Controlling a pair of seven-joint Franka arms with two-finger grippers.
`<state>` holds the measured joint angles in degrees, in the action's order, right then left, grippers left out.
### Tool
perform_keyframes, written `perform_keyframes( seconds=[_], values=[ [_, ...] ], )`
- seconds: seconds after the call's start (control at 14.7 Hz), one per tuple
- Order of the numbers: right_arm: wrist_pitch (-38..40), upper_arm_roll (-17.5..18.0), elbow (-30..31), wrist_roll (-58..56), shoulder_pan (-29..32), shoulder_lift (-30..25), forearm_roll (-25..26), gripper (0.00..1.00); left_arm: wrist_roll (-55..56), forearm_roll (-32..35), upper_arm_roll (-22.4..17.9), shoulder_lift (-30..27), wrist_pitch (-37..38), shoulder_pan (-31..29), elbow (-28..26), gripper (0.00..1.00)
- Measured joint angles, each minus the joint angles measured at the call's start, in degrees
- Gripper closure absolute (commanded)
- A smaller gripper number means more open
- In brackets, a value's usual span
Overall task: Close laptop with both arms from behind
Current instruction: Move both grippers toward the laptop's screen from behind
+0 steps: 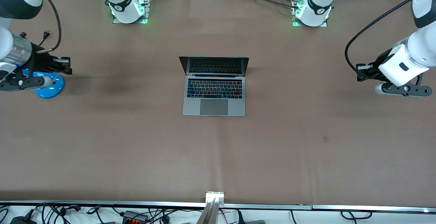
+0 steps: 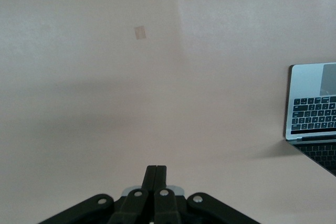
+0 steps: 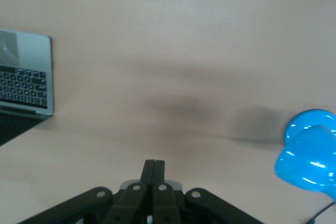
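Front view: laptop (image 1: 214,87) sitting open mid-desk (image 1: 306,149), roughly level between the two arm bases, screen tilted back, keyboard and trackpad facing the front camera. Left pincer (image 1: 361,71) hanging over bare desk out at the left arm's end, well apart from the laptop, touching nothing. Right pincer (image 1: 64,64) up over the right arm's end, high above and off to the side of a blue round thing (image 1: 51,88) lying on the desk there. Can't really judge the finger gap from this angle. Small darker patch (image 1: 325,139) on the desk, nearer the front camera than the left pincer.

Left wrist view: left pincer (image 2: 156,174) with fingers (image 2: 151,178) pressed flat together, no gap, nothing between them. Only desk (image 2: 105,103) underneath. Corner of the laptop (image 2: 314,103) at the edge of the shot, well apart. Same little patch (image 2: 139,32) visible on the surface.

Right wrist view: right pincer (image 3: 154,169) also fully closed, fingers (image 3: 149,172) touching each other, empty. Laptop (image 3: 25,77) off at one edge, blue round thing (image 3: 308,153) at the other, neither in contact with the fingers.
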<state>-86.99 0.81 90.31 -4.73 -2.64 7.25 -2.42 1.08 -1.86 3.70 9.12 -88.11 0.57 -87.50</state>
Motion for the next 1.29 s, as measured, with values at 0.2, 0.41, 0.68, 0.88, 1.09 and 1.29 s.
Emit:
perform_keyframes(
  seconds=[0.2, 0.41, 0.68, 0.88, 1.09, 1.29],
  values=[
    [1.3, 0.1, 0.2, 0.8, -1.6, -0.1, -3.2, 1.00, 0.0, 0.0, 0.1, 1.6, 0.0, 0.3, -0.1, 0.99],
    [2.6, 0.1, 2.5, 0.9, -1.7, -1.5, -7.2, 1.00, 0.7, -1.3, 0.2, 2.0, 1.0, 0.4, -0.1, 0.99],
    [1.5, 0.2, 9.8, 1.7, -3.1, -5.3, -12.9, 1.00, 4.8, -8.5, 2.3, 2.0, 4.0, 1.5, -1.1, 0.99],
    [-6.2, 0.5, 21.0, 8.9, -9.2, -12.0, -13.7, 1.00, 6.2, -15.1, 8.1, 1.0, 4.1, 1.9, -4.9, 0.99],
    [-11.7, 0.9, 28.6, 18.0, -18.3, -16.6, -14.3, 1.00, 6.3, -25.8, 9.3, -2.7, 1.7, 2.1, -12.4, 0.99],
    [-17.7, 1.0, 35.0, 19.7, -21.7, -17.7, -18.2, 1.00, 1.7, -31.7, 10.2, -6.6, -4.0, 2.1, -21.8, 1.00]
  ],
)
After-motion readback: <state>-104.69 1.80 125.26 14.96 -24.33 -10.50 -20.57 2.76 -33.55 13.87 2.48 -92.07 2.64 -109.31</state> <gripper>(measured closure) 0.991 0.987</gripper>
